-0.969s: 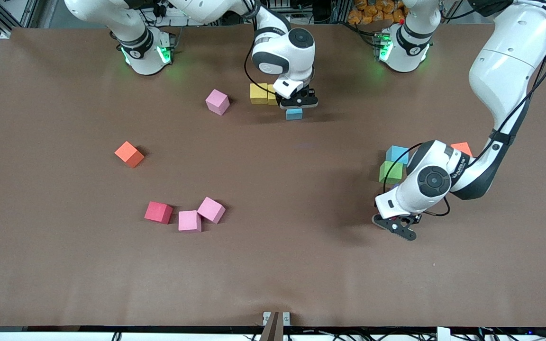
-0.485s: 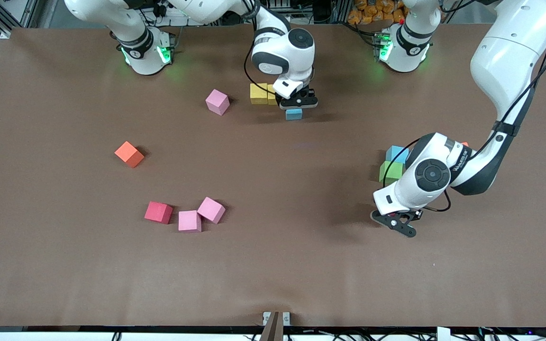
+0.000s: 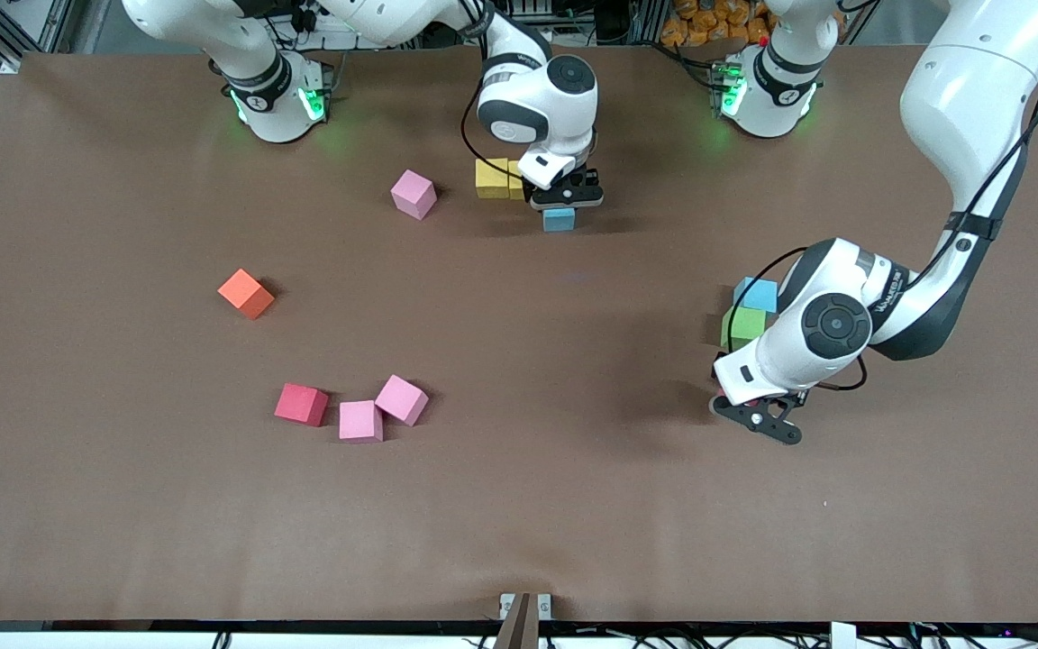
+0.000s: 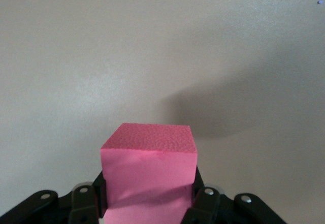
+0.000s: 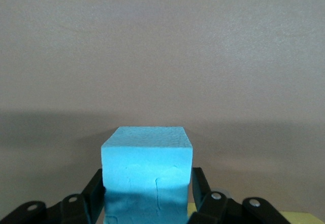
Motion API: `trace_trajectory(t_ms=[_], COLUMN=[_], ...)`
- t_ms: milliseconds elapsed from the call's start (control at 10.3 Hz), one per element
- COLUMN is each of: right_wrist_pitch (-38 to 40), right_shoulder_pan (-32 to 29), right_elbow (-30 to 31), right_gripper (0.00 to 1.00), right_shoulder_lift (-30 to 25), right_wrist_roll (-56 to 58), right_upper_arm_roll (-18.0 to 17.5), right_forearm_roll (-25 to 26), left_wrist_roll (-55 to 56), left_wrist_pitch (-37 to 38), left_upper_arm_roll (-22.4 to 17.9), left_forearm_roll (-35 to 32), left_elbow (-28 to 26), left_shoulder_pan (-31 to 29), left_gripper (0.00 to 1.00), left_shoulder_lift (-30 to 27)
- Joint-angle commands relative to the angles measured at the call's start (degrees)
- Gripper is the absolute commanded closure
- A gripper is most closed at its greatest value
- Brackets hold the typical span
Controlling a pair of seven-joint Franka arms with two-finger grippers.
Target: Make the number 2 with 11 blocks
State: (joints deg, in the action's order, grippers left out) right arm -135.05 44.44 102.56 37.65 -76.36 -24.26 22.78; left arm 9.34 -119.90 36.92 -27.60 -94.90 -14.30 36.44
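Note:
My right gripper [image 3: 564, 196] is opening around a light blue block [image 3: 559, 218], low at the table beside two touching yellow blocks [image 3: 492, 178]. In the right wrist view the gripper's fingers stand open on either side of the blue block [image 5: 147, 160]. My left gripper [image 3: 756, 416] hangs over bare table close to a green block [image 3: 742, 326] and a second light blue block [image 3: 758, 293]. In the left wrist view it [image 4: 148, 196] is shut on a pinkish-red block [image 4: 147, 165], which is hidden in the front view.
Toward the right arm's end lie a pink block [image 3: 414, 194], an orange block [image 3: 245, 294], and a row of a red block and two pink blocks [image 3: 401, 399]. The left arm's wrist covers the table next to the green block.
My left gripper has drifted a little away from the front camera with its block, and its wrist now hides an orange-red block beside the blue one. The right gripper has barely moved.

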Motion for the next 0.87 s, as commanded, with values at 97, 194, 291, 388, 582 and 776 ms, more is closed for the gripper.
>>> trace_trajectory(t_ms=[97, 194, 291, 388, 582, 776], right_wrist_pitch=[0.0, 0.2, 0.5, 1.9, 4.3, 8.3], right_shoulder_pan=[-1.5, -1.7, -2.0, -2.1, -5.5, -10.4], right_elbow=[1.8, 1.8, 1.8, 1.8, 1.8, 1.8], right_gripper=[0.25, 0.25, 0.21, 0.16, 0.11, 0.09], right_shoulder_lift=[-1.9, -2.3, -3.0, -4.0, -5.7, -8.0], right_wrist_roll=[-1.8, -1.8, -1.8, -1.8, -1.8, -1.5], right_upper_arm_roll=[-1.2, -1.3, -1.8, -2.0, -5.4, -10.0], right_forearm_roll=[1.6, 1.6, 1.5, 1.4, 1.3, 1.3], left_wrist_roll=[11.6, 14.9, 18.1, 21.9, 29.3, 36.1], left_wrist_pitch=[4.8, 6.3, 7.9, 8.7, 9.2, 9.4], left_upper_arm_roll=[3.2, 4.1, 5.4, 6.4, 7.8, 8.9], left_forearm_roll=[1.1, 1.1, 1.1, 1.1, 1.1, 3.2], left_elbow=[-1.1, -1.2, -1.4, -1.7, -3.9, -6.0], left_shoulder_pan=[0.1, 0.0, -0.4, -0.5, -0.6, -0.6], left_gripper=[0.54, 0.54, 0.54, 0.54, 0.54, 0.54], left_shoulder_lift=[-2.5, -2.6, -2.6, -3.0, -4.4, -5.3])
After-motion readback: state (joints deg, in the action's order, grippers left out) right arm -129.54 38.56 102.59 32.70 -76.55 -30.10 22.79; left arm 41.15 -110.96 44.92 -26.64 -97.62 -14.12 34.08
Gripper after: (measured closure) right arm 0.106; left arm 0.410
